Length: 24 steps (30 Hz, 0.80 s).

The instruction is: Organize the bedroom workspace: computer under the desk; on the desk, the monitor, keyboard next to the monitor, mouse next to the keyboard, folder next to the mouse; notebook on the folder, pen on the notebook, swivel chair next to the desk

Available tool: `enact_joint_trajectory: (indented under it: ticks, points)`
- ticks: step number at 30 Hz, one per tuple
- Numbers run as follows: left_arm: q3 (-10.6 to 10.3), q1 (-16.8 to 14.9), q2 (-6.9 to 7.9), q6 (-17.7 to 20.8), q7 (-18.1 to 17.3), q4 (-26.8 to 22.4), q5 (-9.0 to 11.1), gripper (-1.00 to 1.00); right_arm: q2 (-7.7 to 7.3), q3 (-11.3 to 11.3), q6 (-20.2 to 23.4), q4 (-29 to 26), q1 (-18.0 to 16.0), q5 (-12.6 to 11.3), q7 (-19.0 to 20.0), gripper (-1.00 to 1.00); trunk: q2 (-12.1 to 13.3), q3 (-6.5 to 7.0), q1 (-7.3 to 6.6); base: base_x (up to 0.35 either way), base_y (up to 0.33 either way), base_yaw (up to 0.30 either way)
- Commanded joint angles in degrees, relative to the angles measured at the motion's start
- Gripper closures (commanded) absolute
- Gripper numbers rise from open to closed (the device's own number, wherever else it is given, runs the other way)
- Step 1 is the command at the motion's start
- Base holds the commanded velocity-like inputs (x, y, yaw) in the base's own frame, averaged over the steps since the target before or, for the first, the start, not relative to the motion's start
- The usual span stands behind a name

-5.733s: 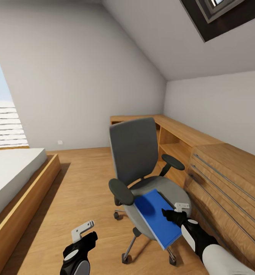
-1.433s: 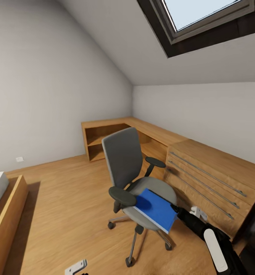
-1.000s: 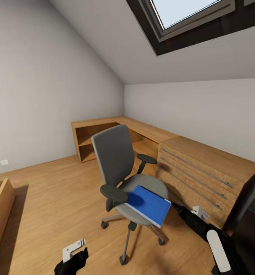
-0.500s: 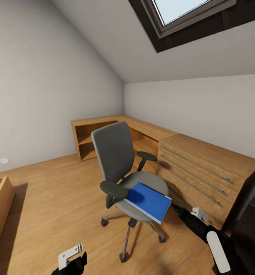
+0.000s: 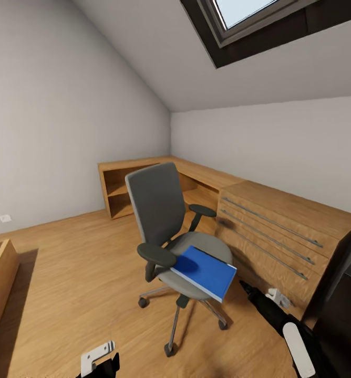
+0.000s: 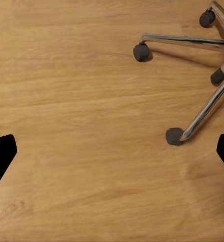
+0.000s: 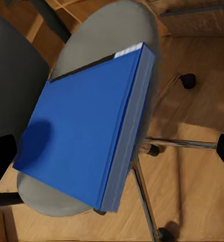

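one swivel chair [image 5: 178, 231], one folder [image 5: 205, 270]

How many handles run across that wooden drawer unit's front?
3, stacked on the drawer unit: top, middle, bottom; the chair may hide their near ends.

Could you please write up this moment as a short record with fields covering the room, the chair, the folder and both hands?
room: attic bedroom, sloped ceiling, skylight, wood floor
swivel chair: upright on castors, beside the light wooden drawer unit
folder: blue, flat on the chair seat, one corner overhanging the seat's front edge
right hand: open, pointed at the folder, not touching it
left hand: open, empty, over bare floor near the chair's chrome base
task status: folder not yet picked up
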Motion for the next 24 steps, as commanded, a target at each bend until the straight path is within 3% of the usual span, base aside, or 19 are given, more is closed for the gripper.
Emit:
enact_joint_trajectory:
  ticks: [1, 4, 8, 9, 11, 12, 24]
  points:
    - [-0.12, -0.02, 0.05, 0.16, 0.38, -0.02, 0.26, -1.0, -0.04, -0.29, 0.07, 1.12, -0.05, -1.29, 0.2, -1.0, -0.44, -0.23, 0.22, 0.0, 0.0, 0.0]
    - [-0.13, -0.02, 0.04, 0.16, 0.38, 0.09, 0.26, -1.0, -0.29, -0.81, -0.21, 2.71, -0.07, -4.33, 0.29, -1.0, -1.64, -0.77, 0.88, 0.0, 0.0, 0.0]
    - [-0.18, -0.02, -0.02, 0.16, 0.38, 0.24, 0.25, -1.0, -2.48, -1.09, -0.12, 6.27, -0.17, -10.8, 0.38, -1.0, -3.25, -1.49, 1.76, 0.0, 0.0, 0.0]
    - [-0.18, -0.02, -0.01, 0.16, 0.38, 0.27, 0.25, -1.0, -3.49, -1.14, -0.01, 8.34, -0.27, -14.01, 0.51, -1.0, -3.65, -1.67, 1.98, 0.0, 0.0, 0.0]
    - [-0.2, -0.02, -0.01, 0.16, 0.38, 0.31, 0.25, -1.0, -4.13, -1.17, 0.18, 9.99, -0.35, -16.91, 0.59, -1.0, -4.45, -2.02, 2.42, 0.0, 0.0, 0.0]
    - [-0.24, -0.02, -0.06, 0.16, 0.38, 1.1, 0.24, -1.0, -4.62, -1.19, 0.46, 11.24, -0.41, -20.04, 0.65, -1.0, -4.85, -2.2, 2.64, 0.0, 0.0, 0.0]
    - [-0.31, -0.02, -0.22, 0.16, 0.35, 3.27, 0.0, -1.0, -4.84, -1.2, 5.73, 11.69, -0.44, -22.14, 2.29, -1.0, -9.67, -4.36, 5.27, 0.0, 0.0, 0.0]
